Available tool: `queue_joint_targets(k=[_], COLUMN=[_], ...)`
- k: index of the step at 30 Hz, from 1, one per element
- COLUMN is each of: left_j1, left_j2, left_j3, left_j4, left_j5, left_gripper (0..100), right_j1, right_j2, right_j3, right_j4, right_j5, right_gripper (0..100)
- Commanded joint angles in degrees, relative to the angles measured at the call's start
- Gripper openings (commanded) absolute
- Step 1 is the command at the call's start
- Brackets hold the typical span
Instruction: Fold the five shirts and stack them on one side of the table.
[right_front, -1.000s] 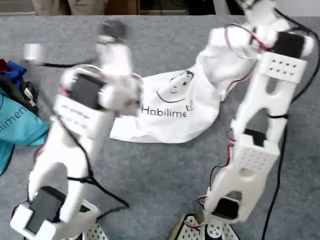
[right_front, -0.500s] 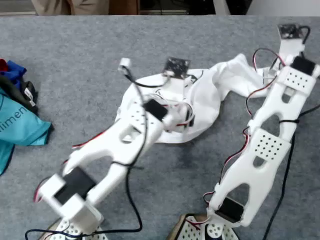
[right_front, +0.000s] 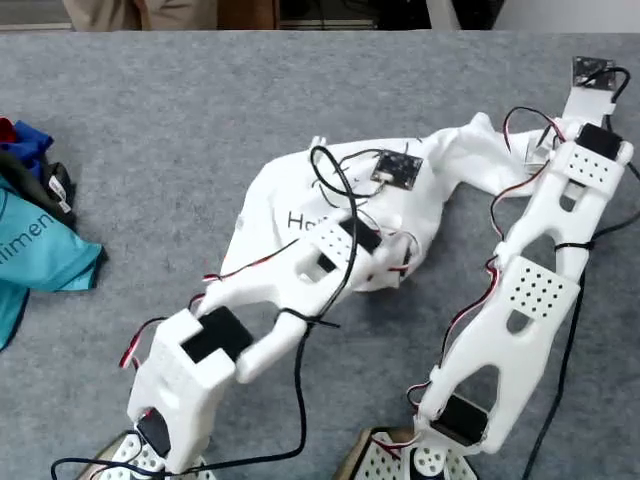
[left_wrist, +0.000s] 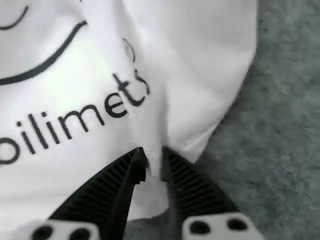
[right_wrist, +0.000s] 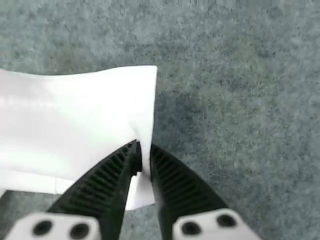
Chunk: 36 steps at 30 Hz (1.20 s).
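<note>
While white shirt (right_front: 300, 200) lies bunched at middle of table (right_front: 150, 120), hem fold is pinched in left gripper (left_wrist: 152, 167) jaws, far edge clamped by right gripper (right_wrist: 144, 160), presumably so cloth can be pulled flat for folding.

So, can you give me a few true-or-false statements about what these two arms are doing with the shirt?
1. Both grippers pinch the white shirt. True: the left gripper and the right gripper are each shut on its fabric.
2. The white shirt is folded into a neat square. False: it lies rumpled and unfolded.
3. A teal shirt lies off to the left arm's side. True.
4. The table is bare wood. False: its surface is grey and carpet-like.
5. The right gripper holds the shirt's printed part. False: it holds a plain edge, and the print is by the left gripper.
</note>
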Motion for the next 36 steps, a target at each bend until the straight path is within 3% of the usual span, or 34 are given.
queue_joint_targets(k=[1, 9, 14, 18, 23, 27, 32, 36], left_j1=[-6.59, -22.15, -26.37, -26.11, -26.55, -26.46, -22.33, -17.85], left_j2=[-1.10, -3.82, -3.56, -3.56, -4.09, -5.05, -10.77, -15.08], left_j3=[-3.52, -7.38, -8.79, -8.79, -8.88, -11.87, -20.04, -19.52], left_j4=[-0.88, 3.43, 3.43, 3.43, 3.87, 7.47, 24.44, 30.86], left_j5=[0.18, -0.26, -0.18, -0.18, 0.26, -0.70, -15.03, -22.33], left_gripper=[2, 2, 2, 3, 17, 19, 16, 13], right_j1=[0.48, -0.40, -2.42, -3.30, -3.74, -3.74, -3.74, -3.74], right_j2=[-0.31, -0.22, -0.13, -0.04, 0.48, 1.19, 1.19, 1.19], right_j3=[-0.31, -0.22, 0.22, 0.22, 0.22, -0.22, -0.22, -0.22], right_j4=[-1.05, -0.88, -0.26, 0.00, 0.00, 0.00, -0.18, -0.18], right_j5=[-0.18, 2.64, 6.51, 8.35, 9.85, 9.85, 9.85, 9.85], right_gripper=[0.4, 0.4, 0.4, 0.4, 0.4, 0.4, 0.4, 0.4])
